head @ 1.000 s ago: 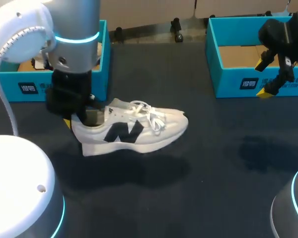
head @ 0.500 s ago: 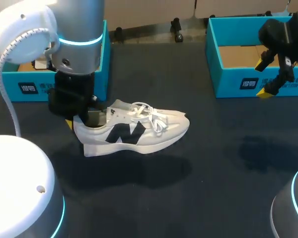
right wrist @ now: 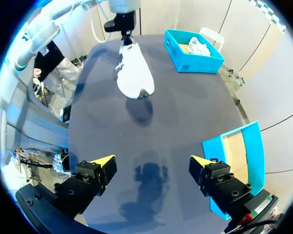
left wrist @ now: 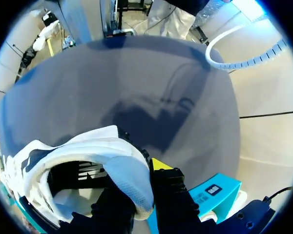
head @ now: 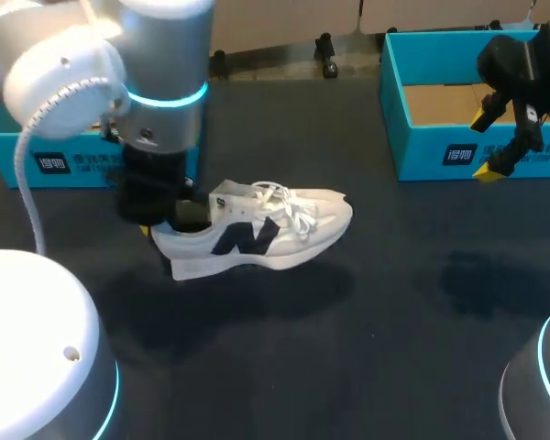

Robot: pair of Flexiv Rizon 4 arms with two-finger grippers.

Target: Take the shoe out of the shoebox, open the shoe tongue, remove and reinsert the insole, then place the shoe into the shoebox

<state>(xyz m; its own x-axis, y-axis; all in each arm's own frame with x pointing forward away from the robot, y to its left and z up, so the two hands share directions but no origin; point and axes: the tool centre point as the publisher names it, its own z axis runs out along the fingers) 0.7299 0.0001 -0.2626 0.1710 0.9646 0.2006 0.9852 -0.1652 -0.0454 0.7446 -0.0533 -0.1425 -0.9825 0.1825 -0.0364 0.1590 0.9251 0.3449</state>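
A white shoe (head: 266, 229) with a dark side mark and white laces hangs above the dark table, toe tilted up toward the right. My left gripper (head: 165, 226) is shut on its heel; in the left wrist view the heel collar (left wrist: 129, 178) sits pinched between the fingers of that gripper (left wrist: 141, 195). One teal shoebox (head: 69, 156) stands behind the left arm, and another (head: 458, 147) is at the back right. My right gripper (head: 498, 139) hangs open over that right box's front wall, holding nothing. The right wrist view shows the shoe (right wrist: 134, 73) far ahead of its gripper (right wrist: 150, 163).
The left shoebox (right wrist: 193, 51) holds a second white shoe (right wrist: 198, 45). The right shoebox (right wrist: 237, 156) shows a bare cardboard floor. Dark tabletop (head: 394, 321) stretches in front of the shoe and between the two boxes.
My left arm has carried the shoe a little to the right, and its toe has tipped up slightly. The right arm has not moved.
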